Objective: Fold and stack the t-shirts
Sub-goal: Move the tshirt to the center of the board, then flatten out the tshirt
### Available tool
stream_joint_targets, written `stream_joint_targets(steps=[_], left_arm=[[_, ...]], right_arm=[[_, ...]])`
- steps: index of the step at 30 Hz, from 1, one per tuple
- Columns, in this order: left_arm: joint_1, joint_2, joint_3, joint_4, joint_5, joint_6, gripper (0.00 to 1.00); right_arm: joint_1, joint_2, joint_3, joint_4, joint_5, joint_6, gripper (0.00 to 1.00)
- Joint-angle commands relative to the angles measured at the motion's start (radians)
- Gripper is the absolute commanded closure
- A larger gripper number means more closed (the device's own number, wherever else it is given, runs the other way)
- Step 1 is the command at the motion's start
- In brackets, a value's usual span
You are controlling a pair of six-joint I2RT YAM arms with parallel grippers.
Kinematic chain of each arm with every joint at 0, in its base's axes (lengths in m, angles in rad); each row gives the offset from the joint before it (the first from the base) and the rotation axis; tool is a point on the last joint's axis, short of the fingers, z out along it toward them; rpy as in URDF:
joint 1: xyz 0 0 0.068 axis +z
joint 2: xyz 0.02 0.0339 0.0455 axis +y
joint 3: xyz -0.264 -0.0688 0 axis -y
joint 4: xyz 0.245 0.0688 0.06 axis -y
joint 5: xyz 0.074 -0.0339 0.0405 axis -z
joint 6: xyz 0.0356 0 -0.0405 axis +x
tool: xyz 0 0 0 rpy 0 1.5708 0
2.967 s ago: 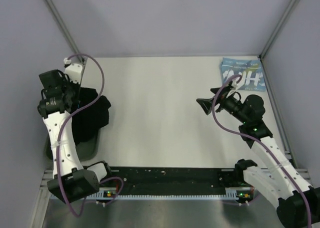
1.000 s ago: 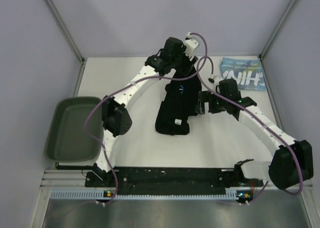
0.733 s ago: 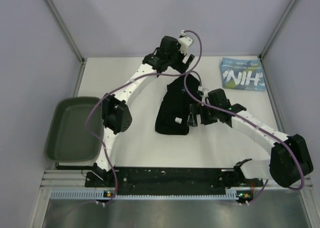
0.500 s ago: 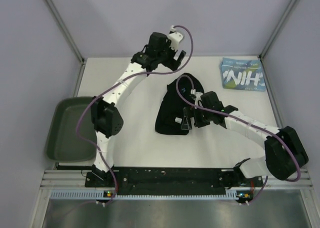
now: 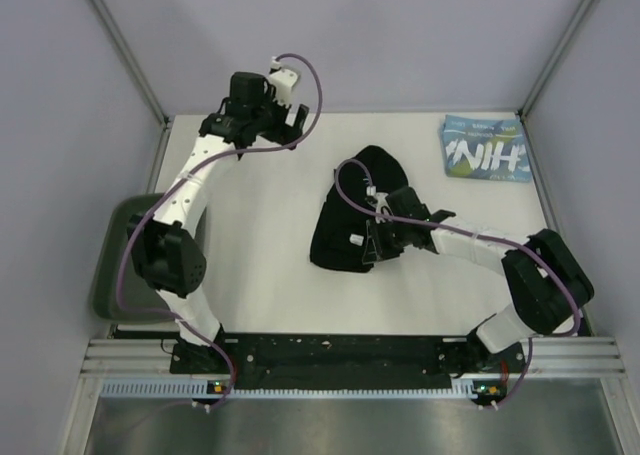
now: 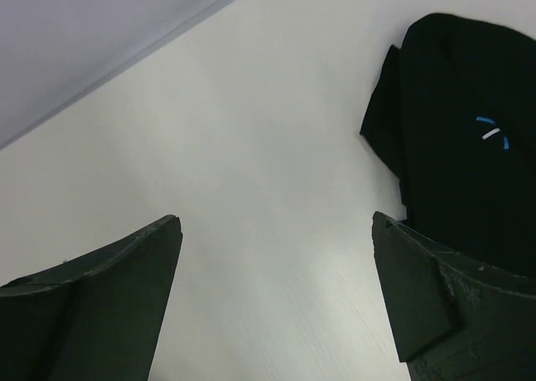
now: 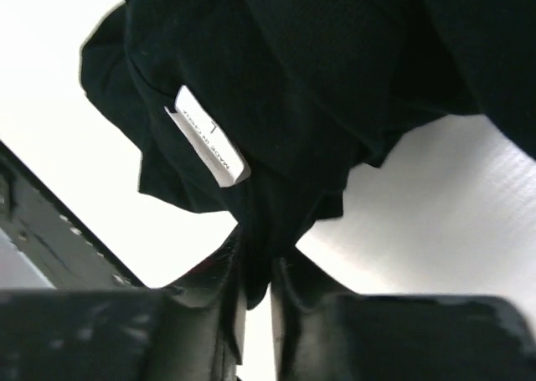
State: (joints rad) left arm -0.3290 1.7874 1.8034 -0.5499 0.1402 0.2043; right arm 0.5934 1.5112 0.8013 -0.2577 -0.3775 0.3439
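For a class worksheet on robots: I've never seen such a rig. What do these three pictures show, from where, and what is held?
Two robot arms are bolted at the near edge of the table. One picture looks down from above; the other two come from cameras on each wrist. On it lie a crumpled black t-shirt, a folded light blue t-shirt far right, and a green tray left. The right pincer is shut on the black t-shirt's edge. The left pincer hangs open, holding nothing.
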Motion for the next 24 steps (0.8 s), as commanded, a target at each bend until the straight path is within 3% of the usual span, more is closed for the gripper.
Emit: stream_joint_targets(steps=[1,7,15,20,24], left_arm=[[0.065,-0.086,-0.084,0.011,0.042,0.01,0.01],[0.163,-0.155,-0.226,0.09,0.033,0.014,0.01],[0.3,-0.175,-0.253,0.09,0.064,0.032,0.01],[0.383,-0.178,-0.225,0.1,0.062,0.032,0.01],[0.426,-0.183,-0.202,0.102,0.067,0.032,0.01]], right_arm=[[0.032,0.018,0.087,0.037,-0.078,-0.002,0.96],[0.081,0.037,0.265,-0.026,-0.167,-0.062,1.0],[0.095,0.105,0.616,-0.074,-0.397,-0.098,1.0],[0.095,0.21,0.927,-0.078,-0.521,-0.088,1.0],[0.095,0.367,1.292,-0.077,-0.596,-0.056,1.0]])
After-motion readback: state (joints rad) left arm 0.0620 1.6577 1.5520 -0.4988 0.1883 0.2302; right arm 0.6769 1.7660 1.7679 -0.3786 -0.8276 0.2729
